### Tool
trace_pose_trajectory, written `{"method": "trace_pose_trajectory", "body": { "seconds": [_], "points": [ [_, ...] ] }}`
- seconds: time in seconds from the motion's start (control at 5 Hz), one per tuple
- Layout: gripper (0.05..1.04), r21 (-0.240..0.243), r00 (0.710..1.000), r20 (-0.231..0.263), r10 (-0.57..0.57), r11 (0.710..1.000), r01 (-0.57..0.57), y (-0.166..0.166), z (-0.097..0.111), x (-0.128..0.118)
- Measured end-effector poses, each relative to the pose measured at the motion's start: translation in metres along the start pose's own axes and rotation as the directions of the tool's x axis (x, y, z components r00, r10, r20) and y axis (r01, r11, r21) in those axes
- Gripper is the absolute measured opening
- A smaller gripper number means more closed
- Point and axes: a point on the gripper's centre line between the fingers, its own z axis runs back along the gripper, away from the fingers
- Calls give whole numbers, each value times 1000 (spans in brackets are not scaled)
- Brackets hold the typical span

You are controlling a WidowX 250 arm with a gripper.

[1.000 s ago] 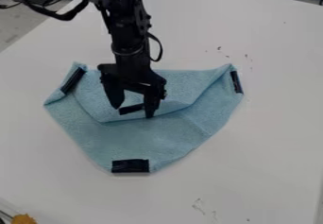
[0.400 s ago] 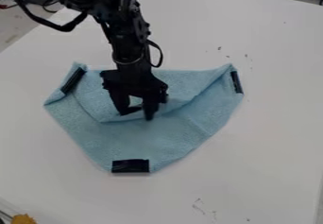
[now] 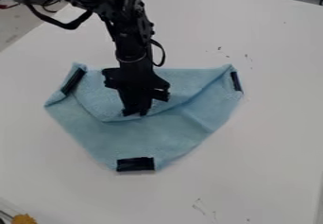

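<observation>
Light blue terry cloth [image 3: 120, 135] lies on white surface [image 3: 271, 133], top flap folded over. Black two-finger gripper [image 3: 136, 113] over cloth's middle, jaws pinching flap edge beside dark tape strip [image 3: 128, 112].

Risks:
- Shallow bite on fabric: flap could slip out under pull.
- Jaws possibly catching lower layer too; cannot tell. If so, whole cloth drags or bunches.
- Nothing visible pinning cloth: sideways pull could skew corners, incl. near-corner black tape patch [image 3: 135, 164].

A smooth white tabletop [image 3: 265, 138] bears small dark specks and scuffs. At the lower-left edge sits a rough orange-yellow lump [image 3: 24, 219], possibly sponge. Thin dark cables [image 3: 52, 3] lie upper left.
</observation>
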Motion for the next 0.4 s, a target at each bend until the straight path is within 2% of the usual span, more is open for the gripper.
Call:
{"method": "trace_pose_trajectory", "body": {
  "seconds": [0.2, 0.4],
  "points": [
    [82, 0, 1000, -8, -4, 1000, 4, 0, 0, 2],
    [56, 24, 1000, -19, 0, 1000, 0, 2, 3, 0]
  ]
}}
